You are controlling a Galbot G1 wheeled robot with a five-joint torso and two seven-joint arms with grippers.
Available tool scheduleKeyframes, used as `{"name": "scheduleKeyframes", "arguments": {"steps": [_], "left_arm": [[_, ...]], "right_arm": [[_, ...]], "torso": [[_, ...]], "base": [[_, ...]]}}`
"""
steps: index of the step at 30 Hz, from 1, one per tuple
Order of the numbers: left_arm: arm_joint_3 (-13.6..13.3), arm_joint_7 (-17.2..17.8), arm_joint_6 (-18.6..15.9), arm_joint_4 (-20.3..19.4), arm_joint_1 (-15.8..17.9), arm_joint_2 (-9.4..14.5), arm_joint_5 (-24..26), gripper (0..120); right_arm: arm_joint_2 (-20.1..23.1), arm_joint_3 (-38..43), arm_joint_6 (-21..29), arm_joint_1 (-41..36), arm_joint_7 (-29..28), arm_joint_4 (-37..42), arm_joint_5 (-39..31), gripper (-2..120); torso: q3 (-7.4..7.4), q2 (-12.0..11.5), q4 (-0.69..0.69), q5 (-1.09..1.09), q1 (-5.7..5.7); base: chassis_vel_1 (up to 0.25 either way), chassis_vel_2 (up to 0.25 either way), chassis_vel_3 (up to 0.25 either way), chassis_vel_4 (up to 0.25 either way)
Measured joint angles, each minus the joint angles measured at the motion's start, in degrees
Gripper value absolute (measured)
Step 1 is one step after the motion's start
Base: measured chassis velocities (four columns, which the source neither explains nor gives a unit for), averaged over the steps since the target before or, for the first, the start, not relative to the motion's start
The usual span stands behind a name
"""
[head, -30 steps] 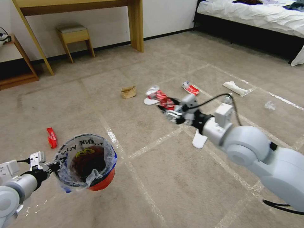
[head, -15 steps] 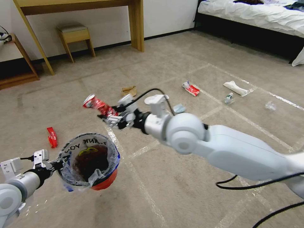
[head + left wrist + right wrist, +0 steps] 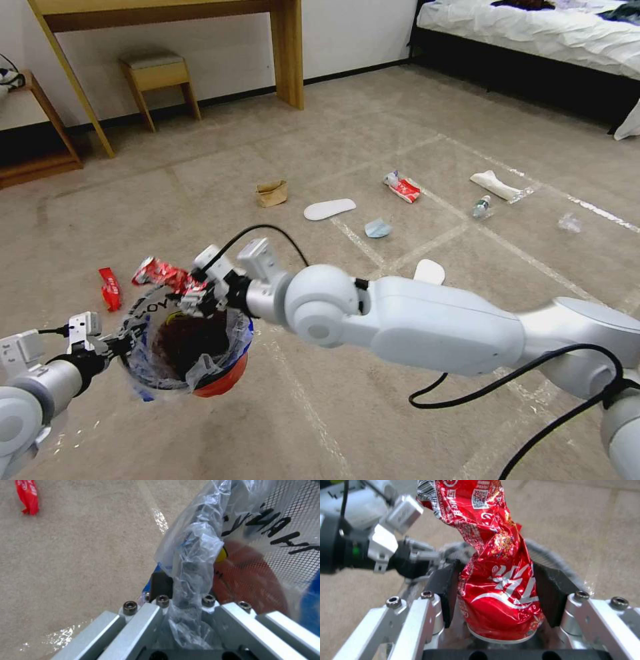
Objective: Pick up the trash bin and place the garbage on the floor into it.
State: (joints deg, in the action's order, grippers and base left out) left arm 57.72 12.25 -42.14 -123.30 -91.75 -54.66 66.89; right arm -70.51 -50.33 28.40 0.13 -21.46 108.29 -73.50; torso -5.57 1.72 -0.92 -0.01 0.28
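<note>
The red trash bin (image 3: pixel 217 380), lined with a clear bluish bag, hangs above the floor (image 3: pixel 373 413) at the lower left. My left gripper (image 3: pixel 112 345) is shut on its rim and bag (image 3: pixel 186 555). My right gripper (image 3: pixel 195 301) holds a crumpled red can (image 3: pixel 160 273) right over the bin's far rim. In the right wrist view the can (image 3: pixel 496 580) stands pinched between the black pads (image 3: pixel 448 587). More garbage lies on the carpet: a red wrapper (image 3: pixel 109 289), brown paper bag (image 3: pixel 271 193), white slipper (image 3: pixel 329 209), blue mask (image 3: pixel 377 229) and small bottle (image 3: pixel 481 207).
Farther right lie another red wrapper (image 3: pixel 402 188), a crumpled white cloth or paper, a second white slipper (image 3: pixel 495 185) behind my right arm, and clear wrap (image 3: pixel 568 222). A wooden desk leg (image 3: pixel 287 53) and stool (image 3: pixel 157 83) line the far wall. A bed (image 3: pixel 533 40) stands at the back right.
My right arm has swung left, carrying the red can from mid-floor to just over the bin's rim. The left gripper keeps holding the bin almost in place.
</note>
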Motion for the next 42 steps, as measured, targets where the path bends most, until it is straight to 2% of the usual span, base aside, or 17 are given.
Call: {"name": "scheduleKeyframes", "arguments": {"steps": [8,23,38,42], "left_arm": [[0.05,-0.01,0.0,-0.63,-0.15,-0.56,0.03,1],[0.02,-0.05,0.0,-1.1,-0.17,-1.24,0.12,1],[-0.27,-0.13,0.0,-0.78,0.15,-1.38,-0.05,1],[-0.3,-0.13,0.0,-0.56,0.19,-1.39,-0.13,1]], "right_arm": [[-3.9,-2.96,0.85,-0.97,-0.81,-2.66,0.75,48],[-4.36,-4.88,1.02,-2.43,-0.79,-4.63,2.56,48],[-2.78,-4.77,0.9,-2.9,-0.78,-3.64,3.29,48],[-2.63,-4.54,0.93,-2.78,-0.93,-3.29,3.13,57]], "torso": [[0.0,0.0,0.01,0.0,0.0],[0.0,0.0,0.0,0.01,0.0],[0.0,0.0,0.0,0.02,-0.01],[0.0,0.0,0.0,0.02,-0.01]], "base": [[0.0,0.0,0.0,0.0],[0.0,0.0,0.0,0.0],[0.0,0.0,0.0,0.0],[0.0,0.0,0.0,0.0]]}}
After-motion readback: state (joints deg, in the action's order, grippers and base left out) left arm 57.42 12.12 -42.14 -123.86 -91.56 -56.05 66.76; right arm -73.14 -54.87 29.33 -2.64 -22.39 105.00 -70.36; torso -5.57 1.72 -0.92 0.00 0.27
